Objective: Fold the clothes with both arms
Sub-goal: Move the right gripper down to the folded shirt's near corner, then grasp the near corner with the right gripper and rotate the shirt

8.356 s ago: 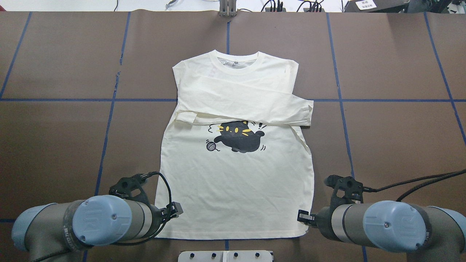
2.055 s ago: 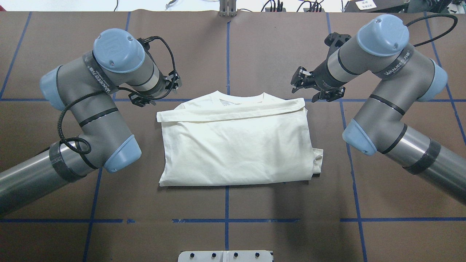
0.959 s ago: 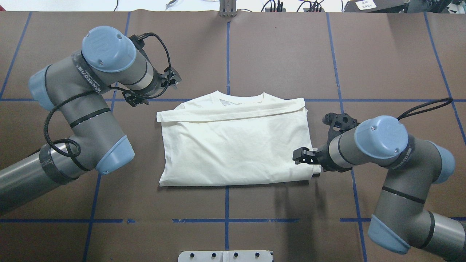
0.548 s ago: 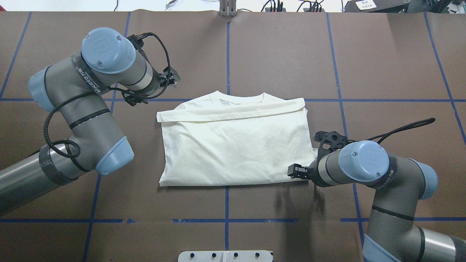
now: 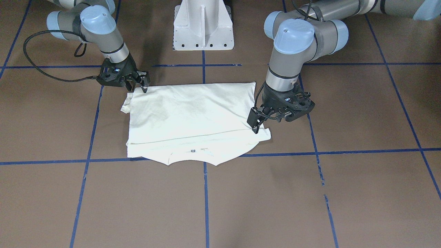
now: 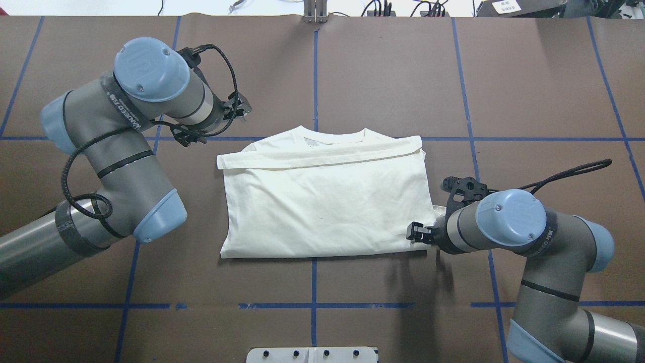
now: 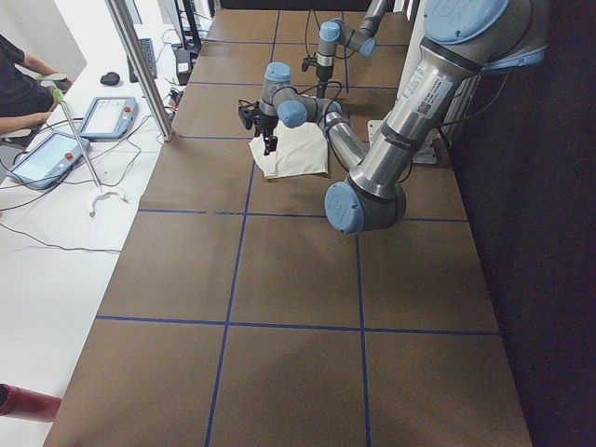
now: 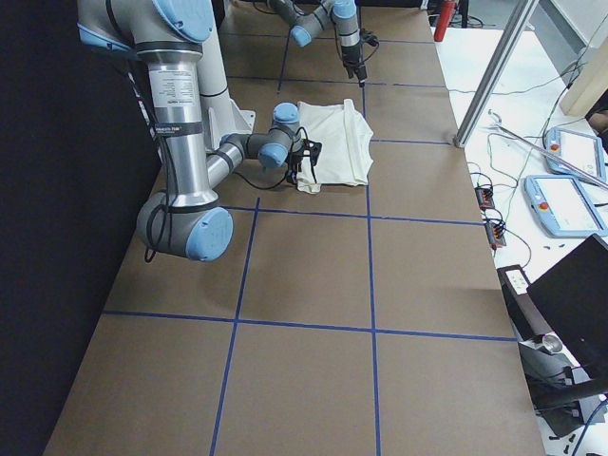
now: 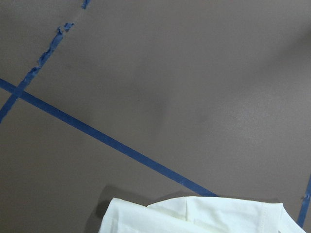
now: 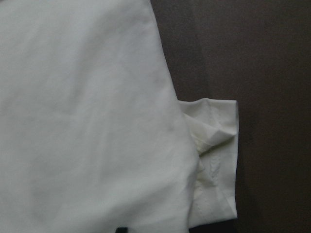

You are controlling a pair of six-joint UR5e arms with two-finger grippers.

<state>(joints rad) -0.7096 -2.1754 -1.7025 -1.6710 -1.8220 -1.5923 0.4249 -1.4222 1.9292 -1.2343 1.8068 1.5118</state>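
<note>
The clothes are one cream T-shirt (image 6: 327, 201), folded in half with its plain back up and its collar at the far edge; the print is hidden. A bunched cuff (image 10: 214, 160) sticks out past its right side. My right gripper (image 6: 415, 233) is low over the shirt's near right corner, and in the front-facing view its fingers (image 5: 137, 86) are spread open with nothing between them. My left gripper (image 6: 241, 108) hangs open above bare table, just beyond the far left corner. The left wrist view catches only that corner (image 9: 194, 216) at its bottom edge.
Blue tape lines grid the brown table (image 6: 352, 75). The white pedestal base (image 5: 203, 24) stands at the robot's side of the shirt. Beyond the table's far edge there are tablets (image 7: 107, 116), a metal post (image 7: 140, 65) and a seated person (image 7: 19, 84).
The shirt, flat with its cat print up 8.4 s ago, now lies folded in half. Over the last second my right gripper dropped from the shirt's right side to its near right corner. The left arm barely moved.
</note>
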